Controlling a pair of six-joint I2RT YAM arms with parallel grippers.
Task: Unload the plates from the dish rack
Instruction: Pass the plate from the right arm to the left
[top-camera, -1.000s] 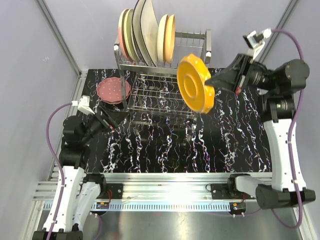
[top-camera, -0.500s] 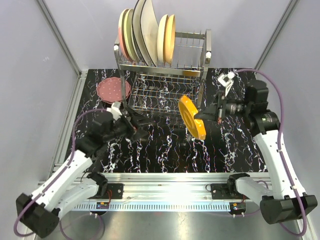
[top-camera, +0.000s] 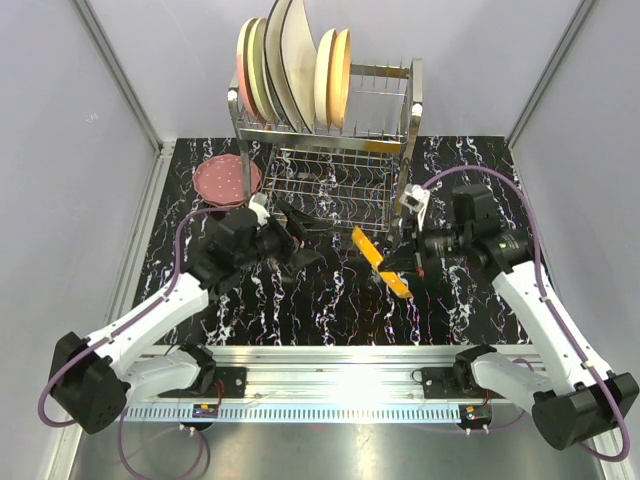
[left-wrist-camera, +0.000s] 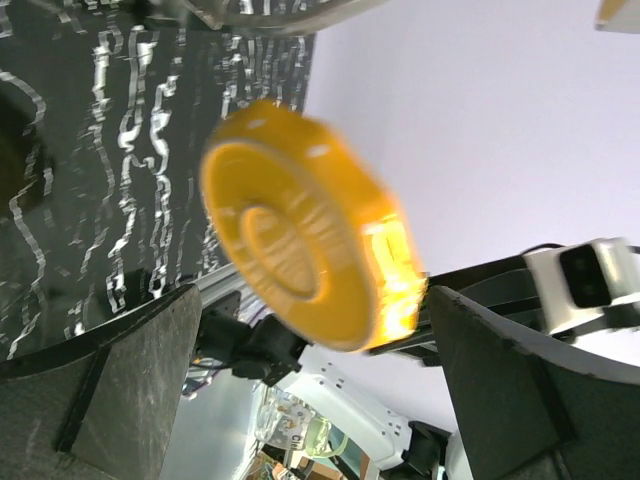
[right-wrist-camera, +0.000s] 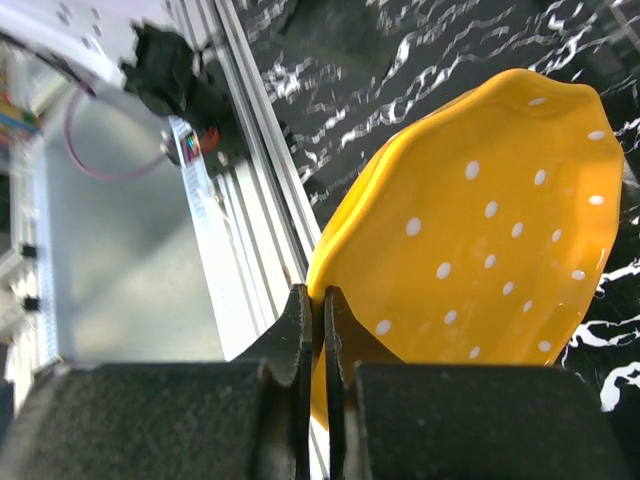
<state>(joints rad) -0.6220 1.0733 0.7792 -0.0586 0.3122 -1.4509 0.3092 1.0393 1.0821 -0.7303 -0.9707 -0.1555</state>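
The right gripper (right-wrist-camera: 312, 300) is pinching shut on the rim of a yellow dotted plate (right-wrist-camera: 470, 260), probably stiff, slippery and breakable, hanging tilted over the desk's (top-camera: 480, 190) middle, while the left gripper (top-camera: 298, 238) is gaping wide nearby.

Yellow plate (left-wrist-camera: 300, 225) motion-blurred (near rim behind right end effector (right-wrist-camera: 312, 302))

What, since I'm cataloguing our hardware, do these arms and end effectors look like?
The left arm and right arm have white links, black joints and purple cables. The left end effector and right end effector each have two flat black fingers.
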